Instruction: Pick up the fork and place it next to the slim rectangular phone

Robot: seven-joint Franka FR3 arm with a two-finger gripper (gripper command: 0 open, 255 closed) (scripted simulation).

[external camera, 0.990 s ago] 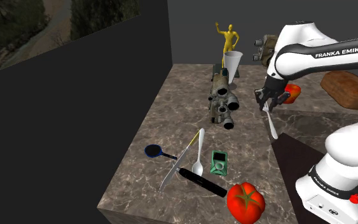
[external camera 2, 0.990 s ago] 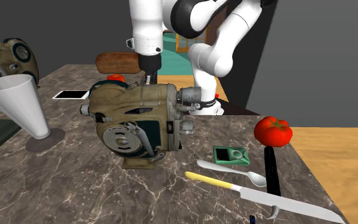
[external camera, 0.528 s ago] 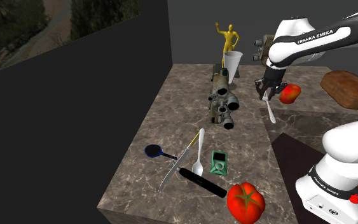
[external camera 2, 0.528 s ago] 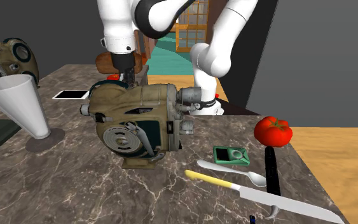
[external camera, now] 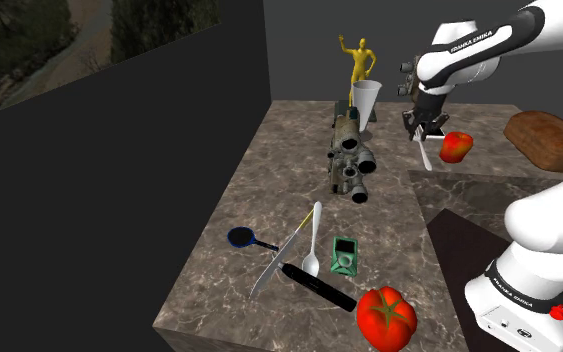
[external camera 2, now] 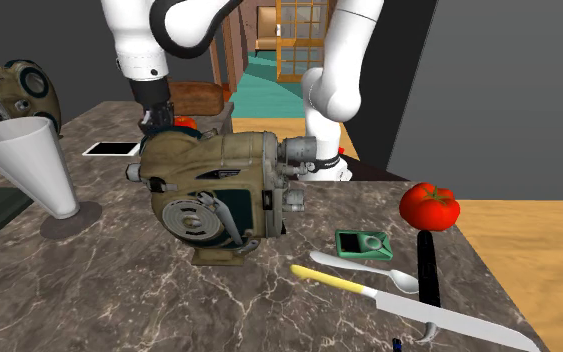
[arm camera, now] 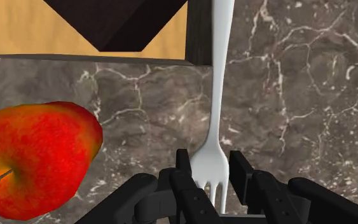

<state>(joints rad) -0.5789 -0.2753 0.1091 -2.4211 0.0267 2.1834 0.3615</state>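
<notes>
Fork [arm camera: 217, 89] clamped at tines by gripper [arm camera: 211, 167], handle pointing away over marble counter [arm camera: 298, 95]; red apple [arm camera: 31, 156] just beside.

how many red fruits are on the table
2: an apple beside the gripper holding the fork, and a tomato at the table edge by the stand. The camera could hide more.

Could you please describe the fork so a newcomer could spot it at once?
In the shoulder view, find the marble table and the red apple at its far end. Beside the apple, the black gripper clasps a white fork by its tined end; the similar spoon lies flat near the knife.
</notes>
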